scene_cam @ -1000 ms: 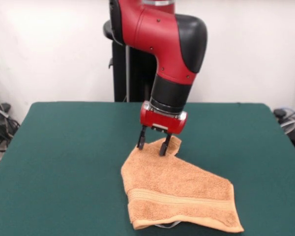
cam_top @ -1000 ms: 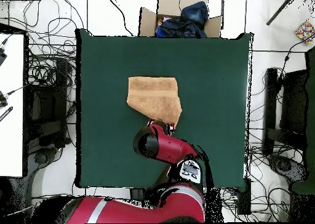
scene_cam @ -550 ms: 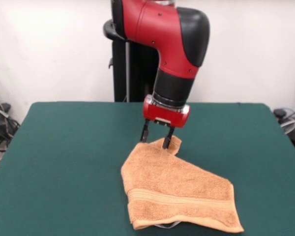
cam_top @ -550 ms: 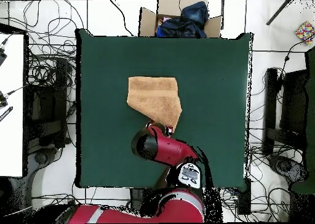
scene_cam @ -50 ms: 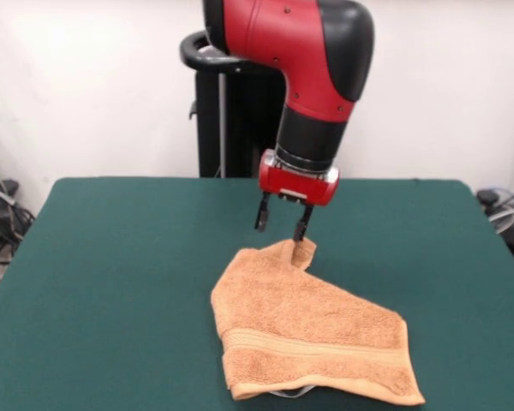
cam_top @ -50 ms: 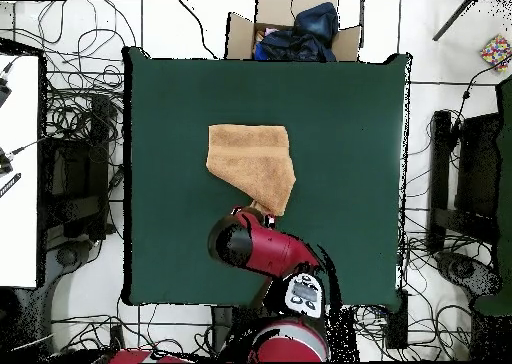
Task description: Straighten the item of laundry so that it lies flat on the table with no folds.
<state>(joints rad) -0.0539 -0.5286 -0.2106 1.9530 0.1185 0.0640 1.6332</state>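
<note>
The dark green bench (scene_cam @ -50 ms: 111,282) fills the lower frame of the front view. On it, at lower centre-right, the orange-tan towel (scene_cam @ -50 ms: 313,342) lies folded into a rough wedge, its narrow tip curled up toward frame centre. Just above that tip hangs the pincer (scene_cam @ -50 ms: 283,224), fingers apart, holding nothing and clear of the cloth.

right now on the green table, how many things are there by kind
towel: 1, orange-tan, partly folded over
pincer: 1, open, raised above the towel's far corner, holding nothing
total: 2, on or over the table
</note>
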